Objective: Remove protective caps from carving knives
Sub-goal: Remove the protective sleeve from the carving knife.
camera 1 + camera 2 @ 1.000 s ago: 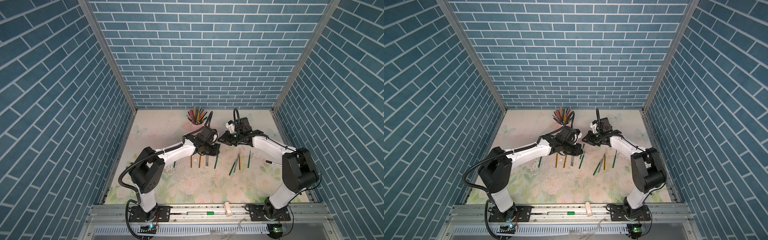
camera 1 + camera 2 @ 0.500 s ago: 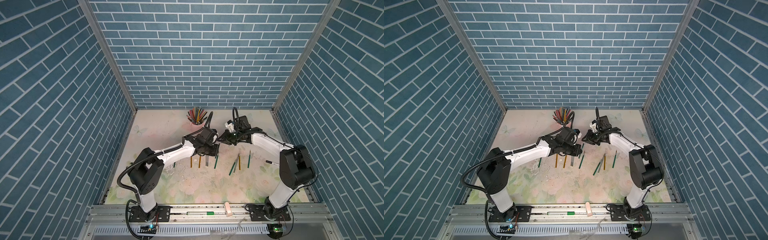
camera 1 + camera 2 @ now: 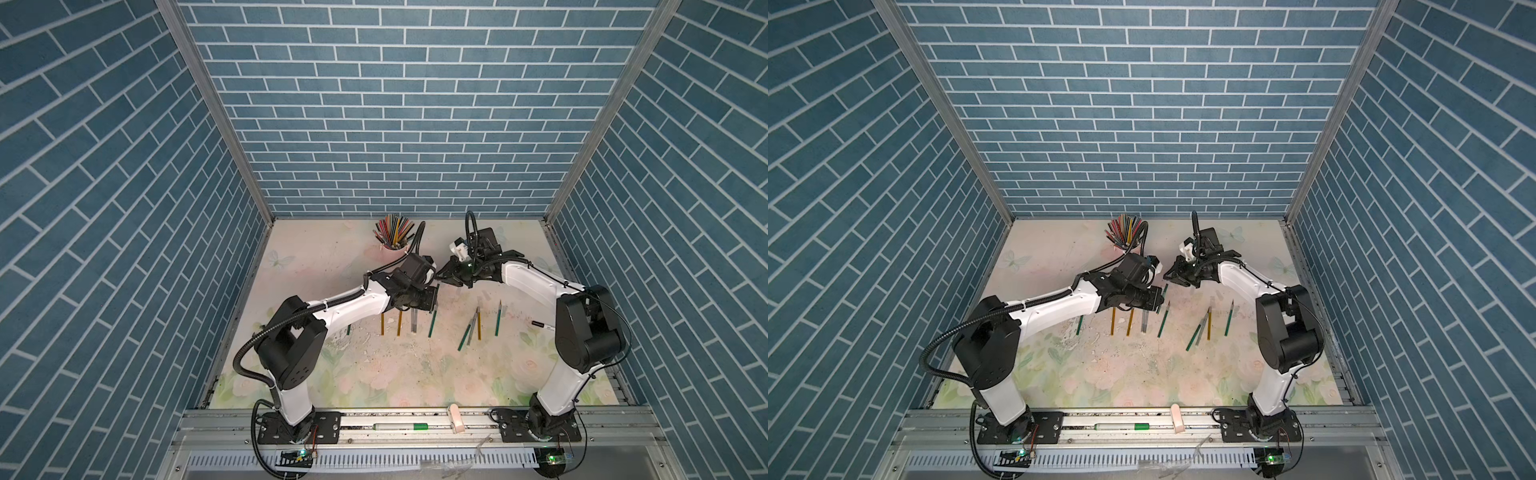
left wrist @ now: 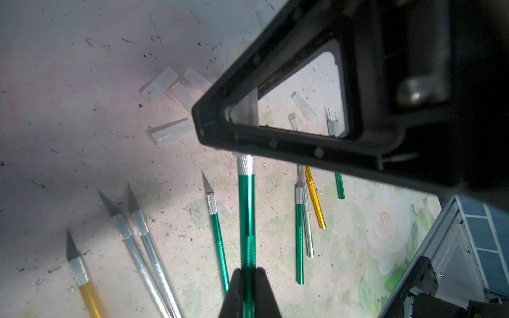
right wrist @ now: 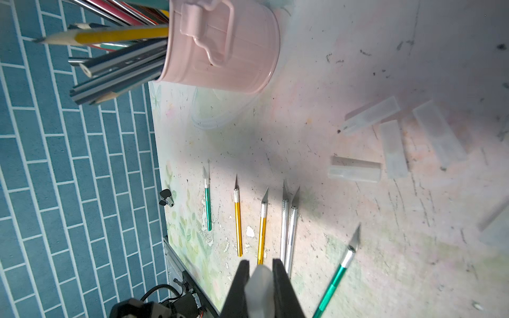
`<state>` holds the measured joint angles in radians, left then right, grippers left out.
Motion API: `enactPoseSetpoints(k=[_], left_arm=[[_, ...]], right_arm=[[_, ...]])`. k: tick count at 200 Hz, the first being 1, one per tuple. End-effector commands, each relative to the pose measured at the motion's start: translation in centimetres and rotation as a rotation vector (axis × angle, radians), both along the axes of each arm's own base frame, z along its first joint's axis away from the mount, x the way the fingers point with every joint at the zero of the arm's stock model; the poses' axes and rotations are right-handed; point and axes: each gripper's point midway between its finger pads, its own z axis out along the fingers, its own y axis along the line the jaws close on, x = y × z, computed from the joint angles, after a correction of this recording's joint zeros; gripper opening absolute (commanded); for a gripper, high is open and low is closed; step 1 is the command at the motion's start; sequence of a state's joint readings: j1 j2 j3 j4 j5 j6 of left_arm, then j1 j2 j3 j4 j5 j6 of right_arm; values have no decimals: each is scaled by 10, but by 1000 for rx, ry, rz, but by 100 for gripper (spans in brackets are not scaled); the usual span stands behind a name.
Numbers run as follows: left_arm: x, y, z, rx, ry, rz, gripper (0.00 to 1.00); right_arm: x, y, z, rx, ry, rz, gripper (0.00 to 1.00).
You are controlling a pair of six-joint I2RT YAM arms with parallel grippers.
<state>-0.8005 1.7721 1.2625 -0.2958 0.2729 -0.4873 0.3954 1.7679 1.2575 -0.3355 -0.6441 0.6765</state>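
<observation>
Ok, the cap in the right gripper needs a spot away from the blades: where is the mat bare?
Bare: the wide near strip of mat between the knives and the front rail, and the far-left stretch beside the pink cup. Crowded: the left row of knives, the right bunch, and the loose caps just beyond their tips.

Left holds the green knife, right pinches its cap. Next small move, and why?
Probably draw the right gripper straight away along the green knife while the left gripper holds: the cap is pinched right at the knife's collar, so likely not off yet.
</observation>
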Motion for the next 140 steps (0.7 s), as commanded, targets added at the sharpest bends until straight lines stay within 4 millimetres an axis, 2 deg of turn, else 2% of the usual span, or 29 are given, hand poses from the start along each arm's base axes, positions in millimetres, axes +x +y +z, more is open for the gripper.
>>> enactPoseSetpoints(k=[1,73,140], left_arm=[[-62,21,-34,132,210,-106,0],[-67,17,-33,122,224,-142,0],[-70,8,-34,118,237,-181,0]], right_arm=[[66,-23,42,8,-221,-136,5],[77,-37,51,5,-240,-159,4],[86,-40,60,10,-255,-158,4]])
